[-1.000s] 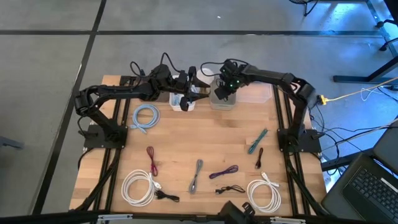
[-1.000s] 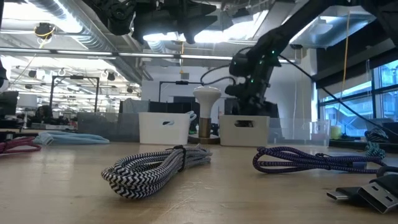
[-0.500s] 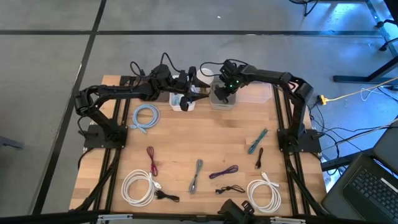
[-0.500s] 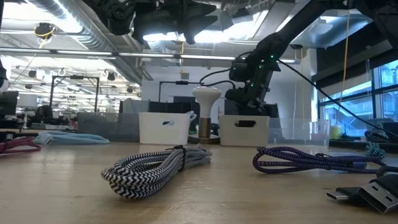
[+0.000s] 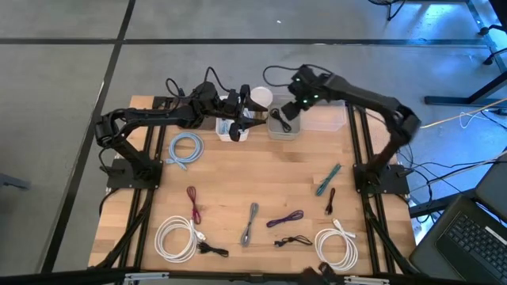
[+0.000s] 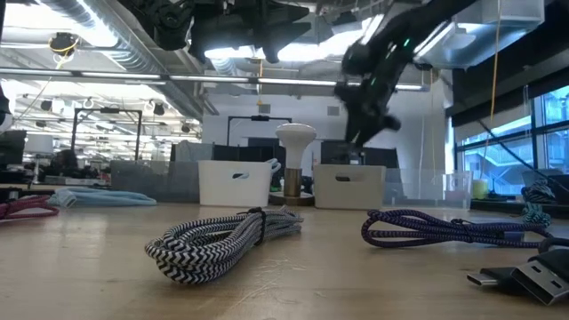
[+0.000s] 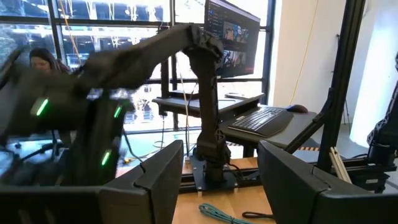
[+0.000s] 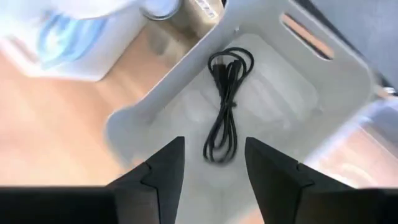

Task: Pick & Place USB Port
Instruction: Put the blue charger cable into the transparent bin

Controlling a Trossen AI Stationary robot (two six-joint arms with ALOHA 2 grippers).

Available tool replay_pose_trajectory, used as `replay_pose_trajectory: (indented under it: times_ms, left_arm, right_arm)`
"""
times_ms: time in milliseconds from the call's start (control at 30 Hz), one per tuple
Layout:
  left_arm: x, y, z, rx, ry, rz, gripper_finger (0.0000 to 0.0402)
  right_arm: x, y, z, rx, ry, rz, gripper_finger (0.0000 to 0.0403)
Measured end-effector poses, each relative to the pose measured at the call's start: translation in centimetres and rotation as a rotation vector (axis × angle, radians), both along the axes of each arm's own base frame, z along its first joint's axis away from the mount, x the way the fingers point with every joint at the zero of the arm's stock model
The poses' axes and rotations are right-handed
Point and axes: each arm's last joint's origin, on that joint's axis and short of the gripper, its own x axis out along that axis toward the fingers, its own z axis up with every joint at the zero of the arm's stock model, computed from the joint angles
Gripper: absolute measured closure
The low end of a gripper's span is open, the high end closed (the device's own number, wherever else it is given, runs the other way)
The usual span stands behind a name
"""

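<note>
Two dark jointed arms on black bases, cables trailing; the right arm (image 5: 360, 93) shows small green lights (near its wrist).

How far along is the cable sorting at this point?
Done: a black cable lies coiled in the white bin, and the right tool hangs open above it, holding nothing. In hand: nothing; the left tool waits open over the neighbouring bin. Left: several cables on the table, including the white coil and purple cable.

Two white bins (image 5: 283, 127), one clear container (image 5: 325, 119), nine cables on the table (image 5: 261, 170).
</note>
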Motion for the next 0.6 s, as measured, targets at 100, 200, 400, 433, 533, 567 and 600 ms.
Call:
replay_pose_trajectory:
  times_ms: [100, 200, 400, 433, 533, 567, 600]
  left_arm:
    - [0.0, 0.0, 0.0, 0.000, 0.000, 0.001, 0.0204]
    - [-0.1, 0.1, 0.0, 0.000, 0.000, 0.004, 0.0204]
    - [-0.2, 0.5, 0.0, 0.000, 0.000, 0.014, 0.0204]
    - [-0.2, 0.5, 0.0, 0.000, 0.000, 0.015, 0.0204]
    - [-0.2, 0.5, 0.0, 0.000, 0.000, 0.014, 0.0205]
    - [-0.2, 0.5, 0.0, 0.000, 0.000, 0.014, 0.0205]
    - [-0.2, 0.4, 0.0, 0.000, 0.000, 0.014, 0.0205]
  right_arm:
    - [-1.8, 2.8, 3.1, -0.002, 0.006, 0.057, 0.0236]
    - [-3.6, 6.3, 5.8, -0.002, 0.000, 0.115, 0.0236]
    - [-7.3, 13.4, 9.7, 0.009, -0.017, 0.147, 0.0236]
    - [-7.8, 14.4, 10.0, 0.009, -0.022, 0.140, 0.0236]
    - [-9.1, 17.0, 10.8, 0.015, -0.032, 0.112, 0.0236]
    - [-9.3, 17.8, 11.0, 0.019, -0.038, 0.112, 0.0236]
    - [-9.5, 18.5, 11.1, 0.024, -0.041, 0.113, 0.0236]
